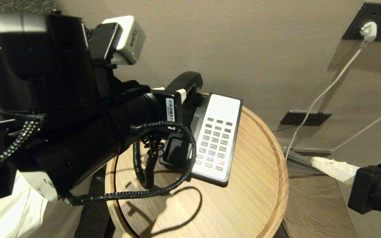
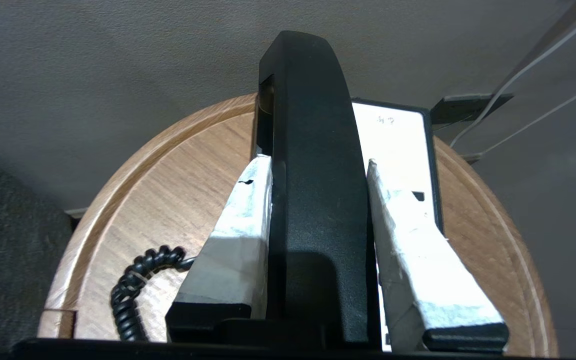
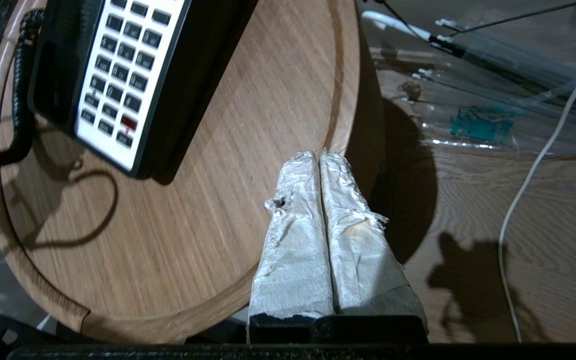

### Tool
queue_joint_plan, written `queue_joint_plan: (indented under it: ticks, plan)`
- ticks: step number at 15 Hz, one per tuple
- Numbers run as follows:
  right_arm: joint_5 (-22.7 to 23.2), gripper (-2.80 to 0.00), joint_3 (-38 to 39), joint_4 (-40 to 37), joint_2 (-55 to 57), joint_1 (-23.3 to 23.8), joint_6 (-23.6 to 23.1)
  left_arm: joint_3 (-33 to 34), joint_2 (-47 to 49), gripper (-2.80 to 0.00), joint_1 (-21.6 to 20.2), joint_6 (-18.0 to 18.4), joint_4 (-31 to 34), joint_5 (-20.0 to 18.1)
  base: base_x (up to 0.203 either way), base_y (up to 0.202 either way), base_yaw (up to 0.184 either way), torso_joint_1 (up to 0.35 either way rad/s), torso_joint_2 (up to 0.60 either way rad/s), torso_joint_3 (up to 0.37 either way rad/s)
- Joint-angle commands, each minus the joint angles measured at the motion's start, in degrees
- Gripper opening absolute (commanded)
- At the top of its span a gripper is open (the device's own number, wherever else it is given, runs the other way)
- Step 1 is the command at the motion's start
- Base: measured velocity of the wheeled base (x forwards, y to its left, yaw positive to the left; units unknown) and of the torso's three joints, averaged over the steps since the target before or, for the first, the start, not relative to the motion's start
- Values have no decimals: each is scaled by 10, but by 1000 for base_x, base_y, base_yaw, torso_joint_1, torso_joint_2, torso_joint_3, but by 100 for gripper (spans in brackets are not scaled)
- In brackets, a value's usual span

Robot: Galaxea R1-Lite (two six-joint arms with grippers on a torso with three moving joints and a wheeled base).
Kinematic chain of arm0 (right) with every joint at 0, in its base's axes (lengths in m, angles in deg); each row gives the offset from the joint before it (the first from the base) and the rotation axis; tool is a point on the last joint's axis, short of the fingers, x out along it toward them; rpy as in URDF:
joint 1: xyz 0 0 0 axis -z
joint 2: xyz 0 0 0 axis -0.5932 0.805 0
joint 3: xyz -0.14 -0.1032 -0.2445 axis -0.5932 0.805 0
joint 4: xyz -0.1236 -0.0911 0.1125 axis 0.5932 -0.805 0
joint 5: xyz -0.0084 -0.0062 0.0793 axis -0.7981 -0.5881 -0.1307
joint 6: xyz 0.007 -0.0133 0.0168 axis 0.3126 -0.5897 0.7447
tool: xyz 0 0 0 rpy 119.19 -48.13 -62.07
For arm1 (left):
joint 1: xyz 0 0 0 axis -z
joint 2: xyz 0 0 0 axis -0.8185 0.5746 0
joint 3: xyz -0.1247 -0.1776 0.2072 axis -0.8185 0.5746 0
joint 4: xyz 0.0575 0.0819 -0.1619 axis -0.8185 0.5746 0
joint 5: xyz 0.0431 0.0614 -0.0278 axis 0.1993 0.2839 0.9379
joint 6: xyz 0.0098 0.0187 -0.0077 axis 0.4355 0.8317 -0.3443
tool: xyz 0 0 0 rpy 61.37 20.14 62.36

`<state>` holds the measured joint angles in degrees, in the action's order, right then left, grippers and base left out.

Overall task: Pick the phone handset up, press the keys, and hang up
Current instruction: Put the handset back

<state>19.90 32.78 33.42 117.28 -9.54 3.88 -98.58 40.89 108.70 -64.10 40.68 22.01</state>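
left gripper [image 2: 318, 165] pinches phone handset [image 2: 313, 200] mid-shaft, centre frame; looks light, stiff, glossy so prob slippery. right gripper [image 3: 318, 156] pressed together, empty, lower centre.

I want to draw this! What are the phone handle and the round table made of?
The phone handset looks like black plastic, smooth with a slight sheen. The round table looks like light wood, matte, with grain lines and a raised rim, though it could be veneer.
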Motion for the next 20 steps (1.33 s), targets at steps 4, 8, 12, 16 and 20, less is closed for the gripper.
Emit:
queue_joint_plan:
  ticks: [4,8,12,16,20]
  plan:
    - [-2,-280,4,1,-8,0,1,-2,16,-280,1,-8,-1,-2,0,0,0,0,0,0]
    - [-1,-280,4,1,-8,0,1,5,24,-280,1,-8,0,-5,0,0,0,0,0,0]
    - [-1,-280,4,1,-10,0,1,11,31,-280,1,-8,0,-8,0,0,0,0,0,0]
    - [-1,-280,4,1,-9,0,1,30,31,-280,0,-9,0,-11,0,0,0,0,0,0]
    - [-1,-280,4,1,-9,0,1,54,24,-280,0,-9,0,-16,0,0,0,0,0,0]
